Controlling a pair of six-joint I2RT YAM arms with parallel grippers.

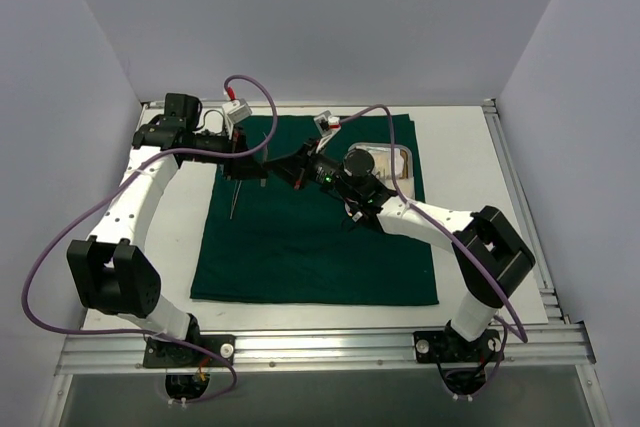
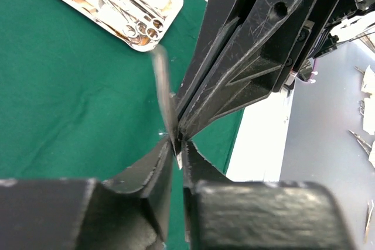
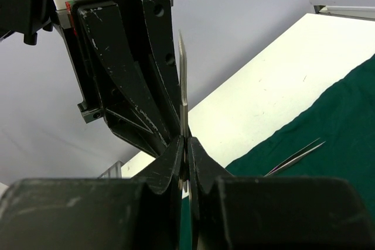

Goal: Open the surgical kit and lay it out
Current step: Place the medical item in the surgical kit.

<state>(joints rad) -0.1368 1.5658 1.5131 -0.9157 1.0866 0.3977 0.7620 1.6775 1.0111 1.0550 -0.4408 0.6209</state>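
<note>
above the far left edge of the green drape (image 1: 300,257), tip to tip: right gripper (image 3: 185,144) clamped on a slim steel instrument (image 3: 182,86), long axis upright. left gripper (image 2: 179,150) narrow, grip impossible to tell. likely nearer for set-down: left arm, by forceps (image 1: 235,197) lying there. steel tray (image 2: 140,42) toward far right corner.
</note>
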